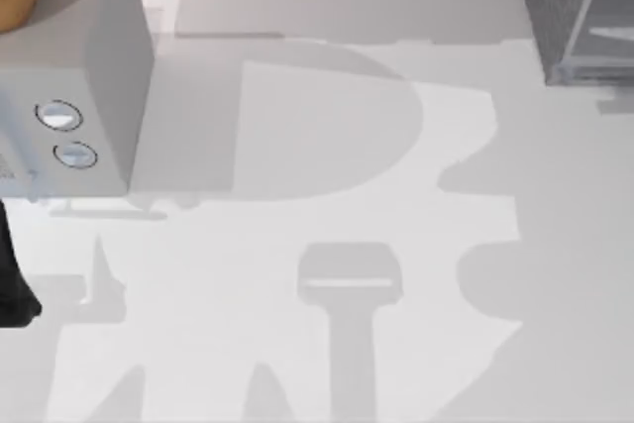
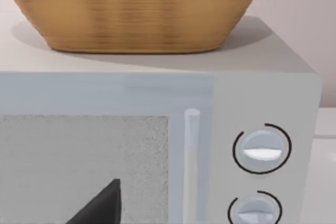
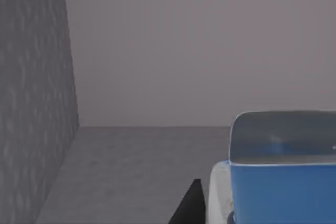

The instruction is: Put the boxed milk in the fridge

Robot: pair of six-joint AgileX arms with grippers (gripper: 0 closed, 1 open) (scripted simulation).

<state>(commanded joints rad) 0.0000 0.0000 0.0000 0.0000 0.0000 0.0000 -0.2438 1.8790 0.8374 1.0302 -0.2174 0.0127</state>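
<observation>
A pale tabletop (image 1: 297, 344) stretches under plain walls. The boxed milk (image 3: 283, 182) sits inside the fridge (image 3: 31, 103) — blue top close to the right claw (image 3: 191, 203), one dark finger beside it; whether it grips, I cannot tell. Across the tabletop, a microwave (image 2: 262, 98) carries a wicker basket (image 2: 136, 9); the left claw (image 2: 102, 205) faces its door — grip unclear.

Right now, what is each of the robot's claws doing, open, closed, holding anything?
Left gripper: by the microwave; state cannot be told.
Right gripper: beside the boxed milk, inside the fridge; grip cannot be told.
</observation>
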